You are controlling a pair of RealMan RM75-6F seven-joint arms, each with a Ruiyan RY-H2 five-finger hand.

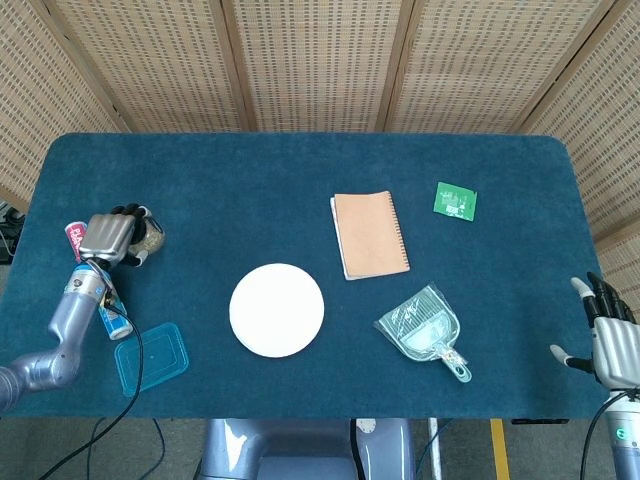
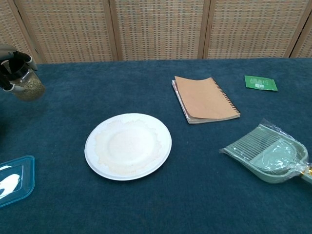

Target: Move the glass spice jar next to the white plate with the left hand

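Bare blue worktop [image 1: 200,200] stretches between the left hand [image 1: 108,238] and the white plate [image 1: 277,310], which lies at the hand's four o'clock, with nothing standing between them. At the hand's six o'clock, a red-labelled tube [image 1: 112,322] and clear blue lid [image 1: 152,357] crowd the near-left corner.
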